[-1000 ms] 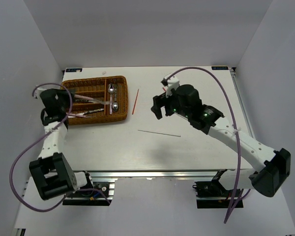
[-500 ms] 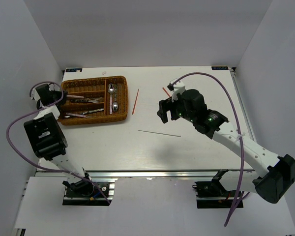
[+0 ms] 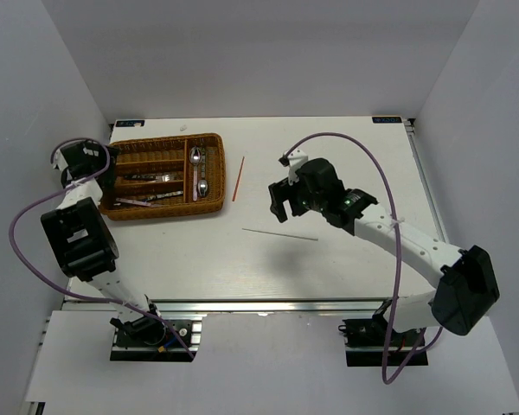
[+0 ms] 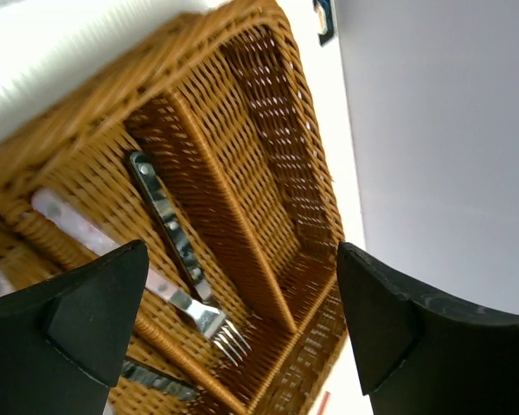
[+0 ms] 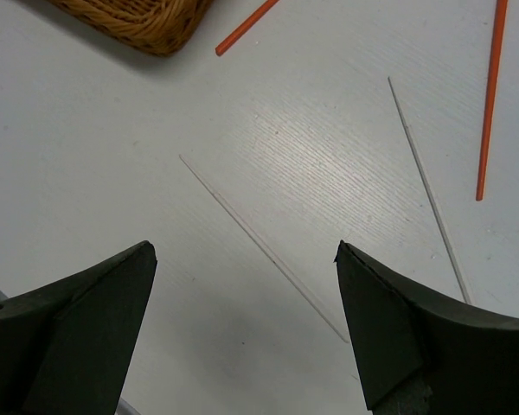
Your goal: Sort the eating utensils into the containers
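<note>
Left gripper (image 4: 242, 333) is wide open and holds nothing. It hangs over the tray (image 4: 242, 52), with a fork (image 4: 180, 259) in the compartment right under it. Right gripper (image 5: 242, 333) is spread just as wide and empty, with a white stick (image 5: 259, 238) on the table directly below, between its fingers. A red chopstick (image 5: 490, 95) lies out past one finger.

Risks: that stick is thin and flat, so your pads may close over it or skid it away. The second white stick (image 5: 424, 186) nearby could get pinched too. On the left, a low retreat could snag the wicker and drag the tray.

Versus a second ago: left jaws were almost shut, now released. Right gripper has moved nearer the stick, jaws unchanged.
</note>
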You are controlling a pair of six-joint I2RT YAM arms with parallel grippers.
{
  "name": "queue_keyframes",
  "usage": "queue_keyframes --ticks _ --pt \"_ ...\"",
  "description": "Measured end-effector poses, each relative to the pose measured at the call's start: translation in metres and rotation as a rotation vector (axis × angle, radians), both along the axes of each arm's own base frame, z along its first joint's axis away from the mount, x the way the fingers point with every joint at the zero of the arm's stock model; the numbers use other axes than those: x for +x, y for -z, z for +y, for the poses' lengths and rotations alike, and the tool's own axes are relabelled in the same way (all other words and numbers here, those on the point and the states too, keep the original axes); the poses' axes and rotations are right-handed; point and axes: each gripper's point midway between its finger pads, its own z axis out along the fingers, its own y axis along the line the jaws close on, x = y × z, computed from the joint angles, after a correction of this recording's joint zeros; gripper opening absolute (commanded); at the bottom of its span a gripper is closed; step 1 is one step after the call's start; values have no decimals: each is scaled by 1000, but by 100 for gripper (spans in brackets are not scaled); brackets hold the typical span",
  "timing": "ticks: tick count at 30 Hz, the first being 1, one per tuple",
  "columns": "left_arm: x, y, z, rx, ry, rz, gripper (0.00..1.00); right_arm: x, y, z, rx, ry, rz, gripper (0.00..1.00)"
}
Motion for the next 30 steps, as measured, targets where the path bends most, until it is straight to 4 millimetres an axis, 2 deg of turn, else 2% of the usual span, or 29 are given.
queue_keyframes --ticks 4,7,10,13,14,18,20,22,24,27,30 --pt "-2 -12 11 65 -14 75 98 2 27 3 -50 -6 55 89" --pt "-2 -31 17 118 -7 94 98 0 43 5 -84 -31 92 89" --pt "-18 -51 11 157 10 85 98 -3 57 6 -118 -69 118 86" --pt "-47 -80 -13 207 54 46 98 0 76 7 -187 -106 146 70" --pt "-56 -94 -25 233 78 18 98 2 84 7 -214 -119 157 61" --pt "-98 -143 -82 345 206 -134 98 4 117 -5 -350 -159 177 54" --pt "-126 -154 -108 387 270 -198 98 4 131 -15 -425 -178 185 50" --pt "-147 -151 -120 417 304 -216 98 1 142 -23 -479 -204 199 46" --pt "-160 -141 -125 431 331 -201 98 -1 150 -29 -512 -231 214 46" --pt "-169 -116 -129 433 384 -127 98 -1 157 -35 -535 -253 232 45" --pt "-175 -95 -134 418 430 -61 98 2 167 -42 -545 -257 259 36"
